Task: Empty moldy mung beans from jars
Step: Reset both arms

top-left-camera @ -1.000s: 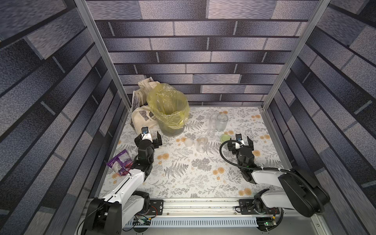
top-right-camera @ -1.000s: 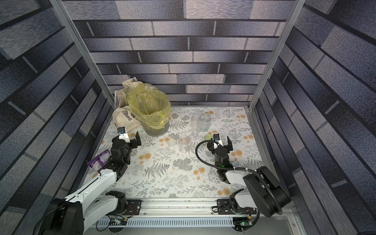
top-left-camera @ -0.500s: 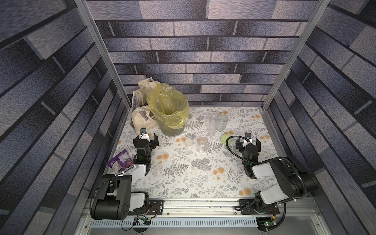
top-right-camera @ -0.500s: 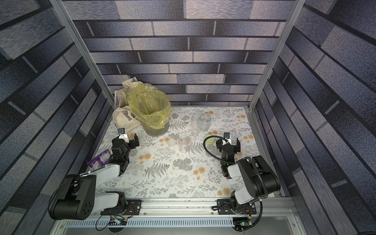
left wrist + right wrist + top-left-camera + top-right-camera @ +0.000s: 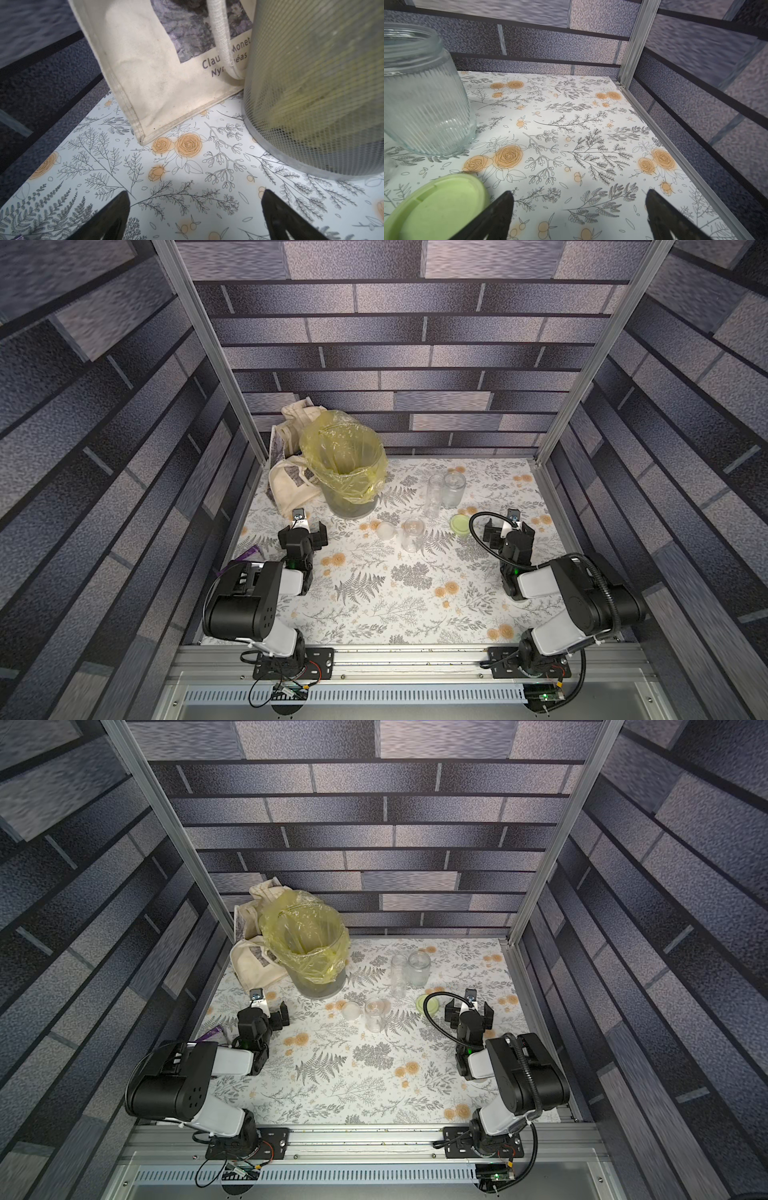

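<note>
At my far left a purple packet [image 5: 246, 556] lay on the flowered table [image 5: 374, 597], half hidden by my left arm. My left gripper [image 5: 302, 531] hung low over the table with its fingers spread wide and nothing between them. It faced the cream tote bag [image 5: 286, 489] and the mesh bin [image 5: 372, 508] lined with a yellow bag [image 5: 340, 448], and the tote's strap rested against the mesh. Low behind the mesh sat a dim olive-green heap, the mung beans [image 5: 350, 507] as far as I could tell, the grains too small to make out. Only my left wrist view showed the tote's printed lettering and the weave of the mesh. Right of the bin a white lid [image 5: 385, 529] lay flat, just beside the short jar [image 5: 411, 536]. Farther back the tall jar [image 5: 434, 495] and the wider jar [image 5: 454, 489] stood side by side. All three jars stood upright, long axes vertical, open mouths up, the table's pattern showing through them. The pale green lid [image 5: 460, 524] lay flat just beside my right gripper [image 5: 508, 527], which was likewise spread wide and empty. My right wrist view alone showed the wider jar's ribbed wall.
</note>
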Robot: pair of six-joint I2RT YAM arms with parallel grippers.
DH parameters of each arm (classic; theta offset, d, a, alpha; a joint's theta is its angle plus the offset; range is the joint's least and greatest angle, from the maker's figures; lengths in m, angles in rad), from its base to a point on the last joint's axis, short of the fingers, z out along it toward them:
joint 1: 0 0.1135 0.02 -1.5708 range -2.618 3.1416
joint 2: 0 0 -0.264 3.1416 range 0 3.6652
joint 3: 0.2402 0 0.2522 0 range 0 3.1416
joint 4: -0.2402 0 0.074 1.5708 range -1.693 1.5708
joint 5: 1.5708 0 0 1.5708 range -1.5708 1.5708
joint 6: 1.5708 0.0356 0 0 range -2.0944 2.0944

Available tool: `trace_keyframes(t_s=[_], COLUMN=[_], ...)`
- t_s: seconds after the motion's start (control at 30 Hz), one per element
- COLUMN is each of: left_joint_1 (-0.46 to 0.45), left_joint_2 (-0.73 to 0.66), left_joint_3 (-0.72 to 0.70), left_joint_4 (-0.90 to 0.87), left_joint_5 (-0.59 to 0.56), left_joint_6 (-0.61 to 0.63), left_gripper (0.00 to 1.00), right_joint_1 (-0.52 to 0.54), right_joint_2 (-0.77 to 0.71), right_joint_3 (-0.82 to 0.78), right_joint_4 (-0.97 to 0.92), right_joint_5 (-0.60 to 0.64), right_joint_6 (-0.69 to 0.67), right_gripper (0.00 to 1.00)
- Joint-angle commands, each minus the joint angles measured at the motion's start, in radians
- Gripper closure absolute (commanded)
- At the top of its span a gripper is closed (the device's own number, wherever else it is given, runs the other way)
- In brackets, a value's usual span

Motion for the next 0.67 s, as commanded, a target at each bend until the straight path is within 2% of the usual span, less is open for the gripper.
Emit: trace_keyframes(t_s=[0.0,0.17,0.23,0.3,0.47,0.53,0.63], left_joint_1=[0.017,0.04,0.019,-0.001,0.029,0.03,0.026], left_joint_2=[-0.003,0.003,0.002,0.007,0.003,0.002,0.003], left_joint_3=[0.061,0.09,0.08,0.065,0.089,0.089,0.086], left_joint_4=[-0.048,-0.09,-0.07,-0.032,-0.09,-0.091,-0.085], left_joint_5=[-0.004,0.031,-0.016,-0.062,0.013,0.018,0.012], left_joint_6=[-0.041,-0.055,-0.047,-0.034,-0.049,-0.048,-0.045], left_gripper=[0.0,0.0,0.0,0.0,0.0,0.0,0.0], right_joint_1=[-0.006,-0.005,-0.005,-0.005,-0.005,-0.004,-0.005], right_joint_2=[-0.008,0.001,-0.006,-0.001,0.003,-0.004,-0.002], right_joint_3=[0.018,0.009,0.018,0.0,-0.015,0.017,0.013], right_joint_4=[-0.027,0.01,-0.024,0.021,0.053,-0.019,-0.006], right_joint_5=[-0.013,-0.014,-0.015,-0.015,-0.043,-0.038,-0.022], right_joint_6=[0.025,0.017,0.024,0.018,0.006,0.015,0.019], right_gripper=[0.0,0.0,0.0,0.0,0.0,0.0,0.0])
